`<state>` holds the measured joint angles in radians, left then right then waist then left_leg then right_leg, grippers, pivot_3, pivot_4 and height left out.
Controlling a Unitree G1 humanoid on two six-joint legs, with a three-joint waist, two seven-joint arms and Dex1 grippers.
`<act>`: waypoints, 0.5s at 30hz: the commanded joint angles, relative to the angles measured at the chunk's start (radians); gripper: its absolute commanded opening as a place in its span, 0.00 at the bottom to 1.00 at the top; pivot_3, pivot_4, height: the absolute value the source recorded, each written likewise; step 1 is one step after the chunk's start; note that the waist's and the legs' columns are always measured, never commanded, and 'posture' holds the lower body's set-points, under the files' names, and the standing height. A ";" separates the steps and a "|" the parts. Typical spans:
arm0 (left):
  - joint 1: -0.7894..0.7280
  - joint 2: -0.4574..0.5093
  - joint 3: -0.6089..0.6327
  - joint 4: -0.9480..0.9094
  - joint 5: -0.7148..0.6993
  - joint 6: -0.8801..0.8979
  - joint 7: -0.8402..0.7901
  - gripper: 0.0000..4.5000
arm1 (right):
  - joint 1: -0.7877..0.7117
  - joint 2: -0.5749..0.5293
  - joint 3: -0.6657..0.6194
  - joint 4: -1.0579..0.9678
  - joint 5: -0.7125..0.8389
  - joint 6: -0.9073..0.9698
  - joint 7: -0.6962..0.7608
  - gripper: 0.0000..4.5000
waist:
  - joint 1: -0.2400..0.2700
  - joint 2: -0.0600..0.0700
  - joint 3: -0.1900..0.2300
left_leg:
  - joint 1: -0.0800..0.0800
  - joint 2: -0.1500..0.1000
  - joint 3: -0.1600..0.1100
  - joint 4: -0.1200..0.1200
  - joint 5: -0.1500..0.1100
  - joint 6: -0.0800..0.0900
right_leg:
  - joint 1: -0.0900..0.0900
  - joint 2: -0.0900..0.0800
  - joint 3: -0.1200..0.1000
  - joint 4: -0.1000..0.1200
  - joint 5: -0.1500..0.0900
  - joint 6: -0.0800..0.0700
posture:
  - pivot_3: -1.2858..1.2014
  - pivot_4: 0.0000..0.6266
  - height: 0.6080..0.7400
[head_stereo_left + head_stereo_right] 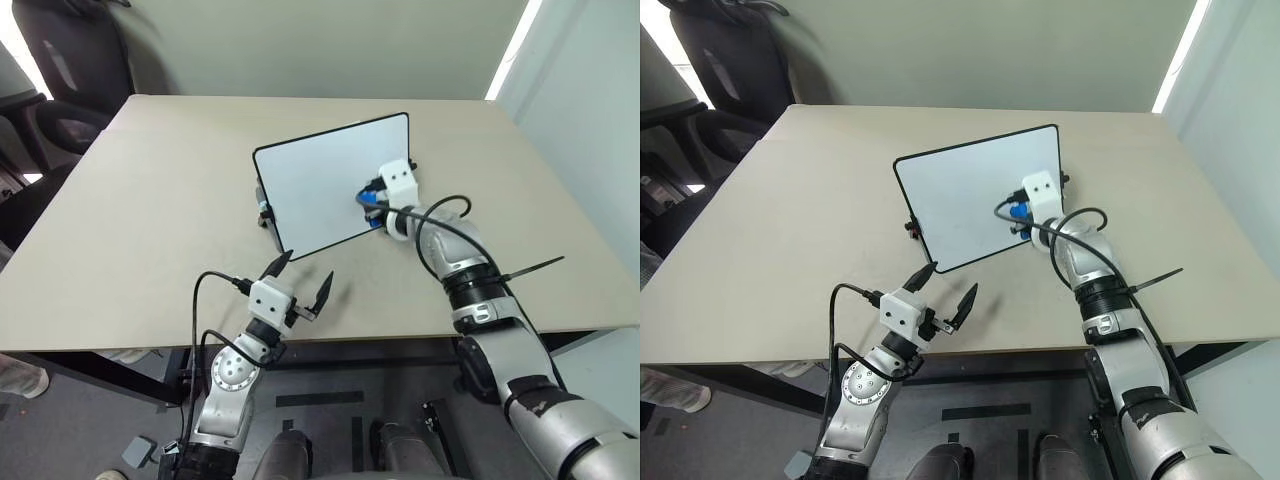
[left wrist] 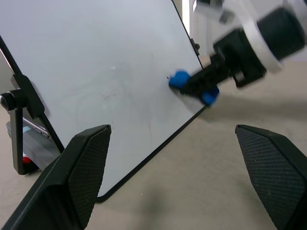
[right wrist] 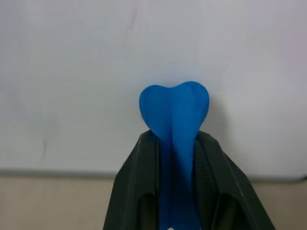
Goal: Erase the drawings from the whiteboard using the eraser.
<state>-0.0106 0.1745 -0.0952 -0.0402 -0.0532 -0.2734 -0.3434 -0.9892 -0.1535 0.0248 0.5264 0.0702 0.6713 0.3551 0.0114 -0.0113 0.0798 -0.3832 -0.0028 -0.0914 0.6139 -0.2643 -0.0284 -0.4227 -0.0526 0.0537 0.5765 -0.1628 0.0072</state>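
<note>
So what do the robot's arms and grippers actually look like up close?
Both arms are silver-grey metal segments with black joint bands. Each wrist carries a white boxy block with looping black cables. The left gripper and right gripper each have two black, pointed fingers with textured pads.

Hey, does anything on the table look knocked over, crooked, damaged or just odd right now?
Nothing stands out. The whiteboard stands propped on its stand on the table, tilted as a propped board would be. The right gripper holds the blue eraser against its white surface. The left gripper hovers open in front of the board.
</note>
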 commanded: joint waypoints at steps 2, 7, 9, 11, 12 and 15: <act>-0.018 -0.003 0.001 -0.014 -0.007 -0.011 -0.002 1.00 | -0.032 0.009 -0.015 -0.058 0.032 -0.006 0.016 0.19 | 0.001 -0.001 0.000 | 0.000 0.000 0.000 0.000 -0.001 0.001 | 0.000 0.000 -0.001 0.000 0.000 0.000 | 0.52 0.24 1.00; -0.023 -0.005 -0.002 -0.007 -0.004 -0.013 0.000 1.00 | 0.011 0.034 0.005 -0.028 0.024 0.001 0.017 0.19 | 0.001 -0.001 0.000 | 0.001 0.000 0.000 0.001 0.000 0.005 | 0.000 0.000 -0.001 0.000 0.000 0.000 | 0.52 0.24 1.00; -0.023 -0.006 -0.002 -0.006 -0.004 -0.013 0.001 1.00 | 0.028 0.040 0.010 -0.011 0.019 0.003 0.015 0.19 | 0.001 -0.001 -0.001 | 0.001 0.000 0.001 0.001 -0.001 0.006 | 0.001 0.000 -0.001 0.000 0.000 0.000 | 0.52 0.24 1.00; -0.021 -0.006 -0.003 -0.009 -0.003 -0.013 0.002 1.00 | 0.039 0.042 0.014 -0.006 0.017 0.010 0.018 0.19 | 0.001 -0.001 -0.001 | 0.001 0.000 0.001 0.001 -0.002 0.005 | 0.001 0.000 -0.001 0.000 0.000 0.000 | 0.52 0.24 1.00; -0.020 -0.006 -0.003 -0.010 -0.002 -0.012 0.003 1.00 | 0.042 0.042 0.014 -0.005 0.018 0.013 0.020 0.19 | 0.001 -0.001 0.000 | 0.001 0.000 0.001 0.001 -0.003 0.003 | 0.000 0.000 -0.001 0.000 0.000 0.000 | 0.52 0.24 1.00; -0.019 -0.006 -0.002 -0.012 -0.002 -0.012 0.003 1.00 | 0.043 0.039 0.015 0.006 0.022 0.018 0.030 0.19 | 0.001 0.000 0.000 | 0.001 0.000 0.001 0.001 -0.003 0.000 | 0.000 0.000 -0.001 0.000 0.002 -0.001 | 0.52 0.24 1.00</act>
<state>-0.0229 0.1735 -0.0959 -0.0353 -0.0541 -0.2736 -0.3429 -0.9314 -0.1149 0.0390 0.5483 0.0842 0.6907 0.3728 0.0119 -0.0117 0.0796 -0.3821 -0.0028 -0.0908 0.6151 -0.2674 -0.0288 -0.4237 -0.0528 0.0526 0.5768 -0.1605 0.0063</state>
